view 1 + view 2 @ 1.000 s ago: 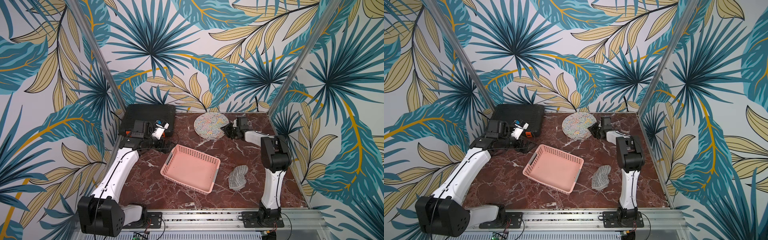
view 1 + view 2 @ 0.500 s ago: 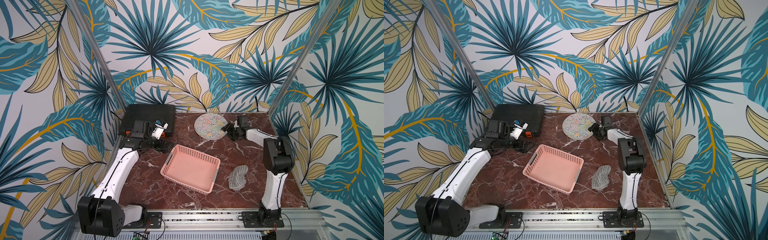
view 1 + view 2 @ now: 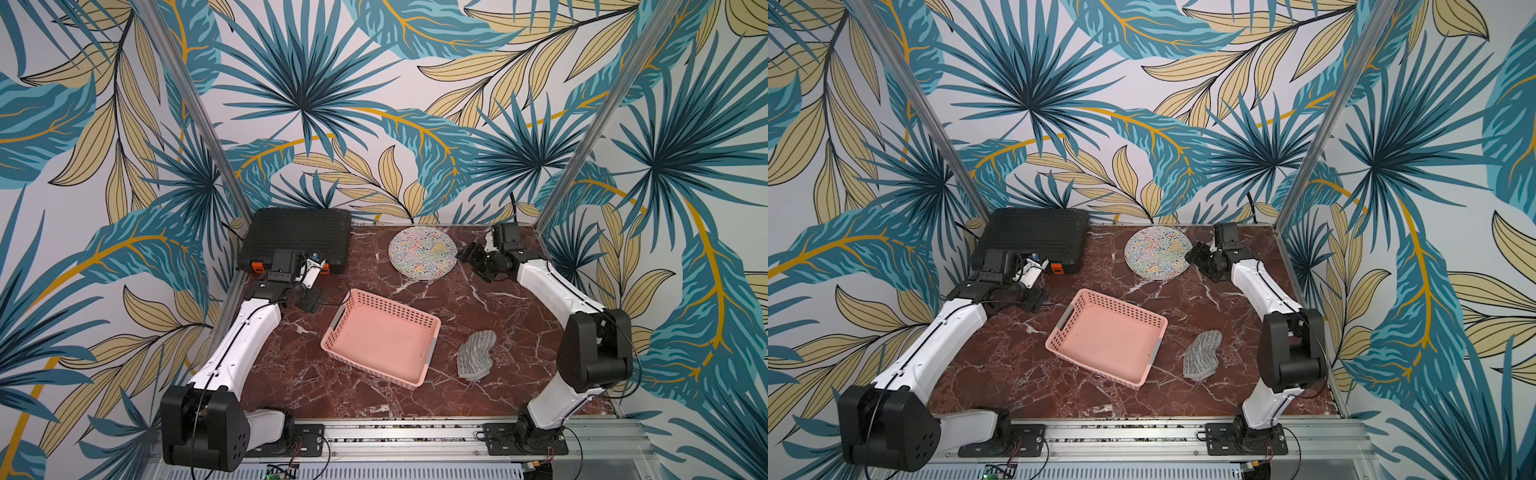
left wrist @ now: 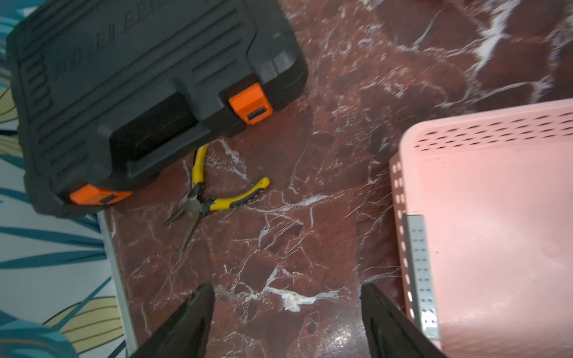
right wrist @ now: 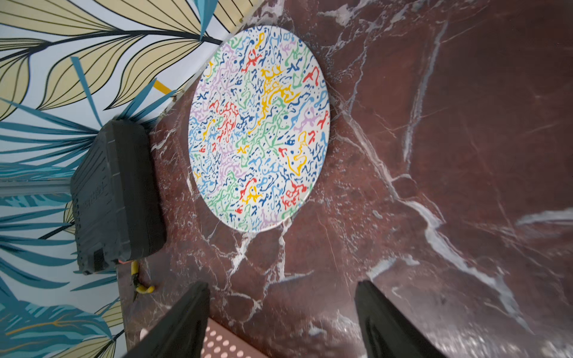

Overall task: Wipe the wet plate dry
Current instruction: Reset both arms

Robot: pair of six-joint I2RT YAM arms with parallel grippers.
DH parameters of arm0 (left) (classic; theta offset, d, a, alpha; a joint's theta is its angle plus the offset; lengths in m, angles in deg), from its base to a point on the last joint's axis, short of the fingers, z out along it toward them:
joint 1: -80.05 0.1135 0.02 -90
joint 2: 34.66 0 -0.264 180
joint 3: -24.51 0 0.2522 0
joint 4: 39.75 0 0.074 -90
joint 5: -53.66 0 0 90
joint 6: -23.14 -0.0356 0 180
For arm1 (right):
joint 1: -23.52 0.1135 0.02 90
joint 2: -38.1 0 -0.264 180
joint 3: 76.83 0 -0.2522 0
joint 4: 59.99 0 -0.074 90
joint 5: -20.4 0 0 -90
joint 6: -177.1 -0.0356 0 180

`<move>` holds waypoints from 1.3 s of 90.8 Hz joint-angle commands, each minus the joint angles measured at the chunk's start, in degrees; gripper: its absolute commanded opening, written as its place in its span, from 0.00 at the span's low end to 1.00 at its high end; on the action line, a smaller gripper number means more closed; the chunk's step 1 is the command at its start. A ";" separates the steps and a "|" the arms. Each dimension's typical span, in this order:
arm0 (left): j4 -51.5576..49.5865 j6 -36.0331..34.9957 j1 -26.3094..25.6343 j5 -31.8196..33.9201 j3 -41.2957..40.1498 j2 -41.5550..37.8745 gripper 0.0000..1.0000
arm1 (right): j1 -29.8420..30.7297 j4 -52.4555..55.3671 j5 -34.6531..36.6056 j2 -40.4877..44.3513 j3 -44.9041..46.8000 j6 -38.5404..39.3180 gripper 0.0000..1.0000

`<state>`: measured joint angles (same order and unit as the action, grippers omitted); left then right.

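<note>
Right gripper, jaws spread and empty, hovers beside the plate; wiping appears unstarted, so the next move calls for grasping the cloth

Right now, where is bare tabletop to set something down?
Free: the front strip between pink basket and rail, and the gap between plate and basket. Crowded: back left, where toolbox, pliers and left gripper cluster.

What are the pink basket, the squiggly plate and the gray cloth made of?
The pink basket looks like matte moulded plastic: its walls have rows of even holes. The squiggly plate seems smooth glazed ceramic or melamine; the look cannot settle which. The gray cloth looks like soft woven or microfibre fabric, crumpled into folds with a ribbed texture.
</note>
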<state>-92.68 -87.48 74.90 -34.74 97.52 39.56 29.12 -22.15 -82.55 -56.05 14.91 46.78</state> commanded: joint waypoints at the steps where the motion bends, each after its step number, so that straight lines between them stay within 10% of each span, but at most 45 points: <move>1: 1.39 -2.17 0.10 9.84 -1.22 2.84 0.79 | 0.02 2.62 1.73 6.42 7.23 3.22 0.78; 47: -2.37 -4.05 -13.92 1.54 -10.06 8.24 0.83 | 0.02 -3.32 4.10 36.87 25.25 7.91 0.78; 86: -3.42 -5.95 -15.42 -16.43 -4.47 2.84 1.00 | 0.02 -5.35 10.80 37.49 26.69 13.57 0.81; 118: 32.13 8.86 -4.68 -18.18 -13.00 -4.49 1.00 | -0.01 -13.64 27.58 43.09 32.90 15.99 1.00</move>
<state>-79.33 -85.56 67.99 -54.19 89.43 36.17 29.15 -30.87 -63.18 -13.43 45.99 60.33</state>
